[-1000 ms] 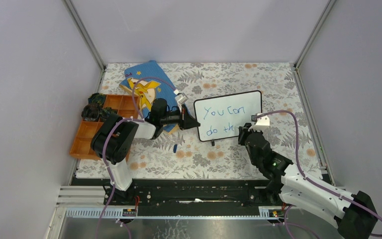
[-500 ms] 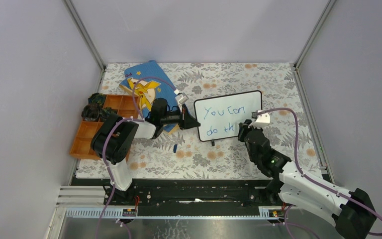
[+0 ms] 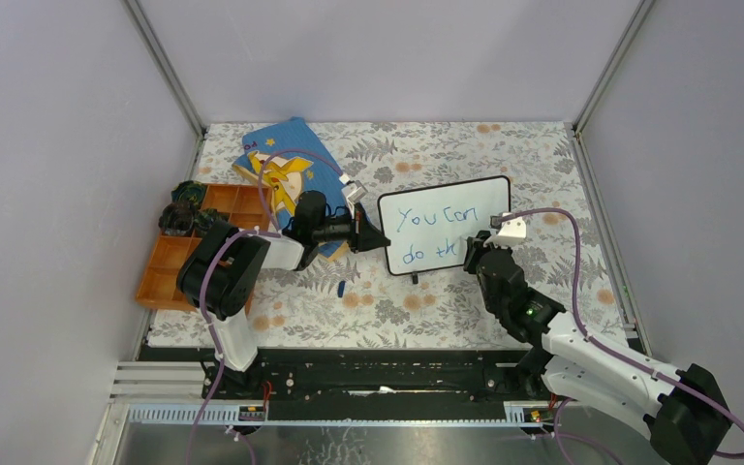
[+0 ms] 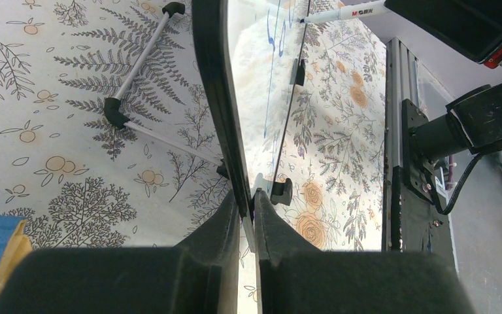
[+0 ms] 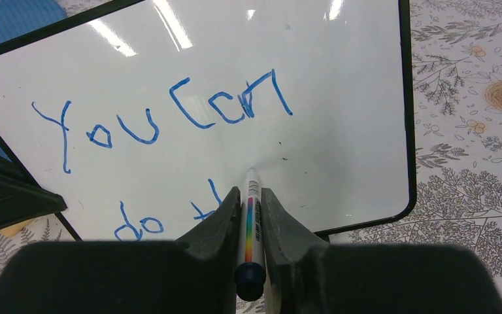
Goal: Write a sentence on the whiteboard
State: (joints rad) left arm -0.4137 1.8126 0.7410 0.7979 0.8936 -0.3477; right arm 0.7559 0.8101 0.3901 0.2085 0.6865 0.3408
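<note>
Whiteboard stands tilted near the centre of the table, right of the blue book. Sentence reads "You can" above "do th". Left gripper is clamped on the board's left frame edge. Right gripper is closed on a marker, its tip against the board.

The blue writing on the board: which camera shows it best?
The right wrist view: the writing fills the picture and reads clearly. The top view shows it small; the left wrist view sees the whiteboard edge-on, only a few strokes.
</note>
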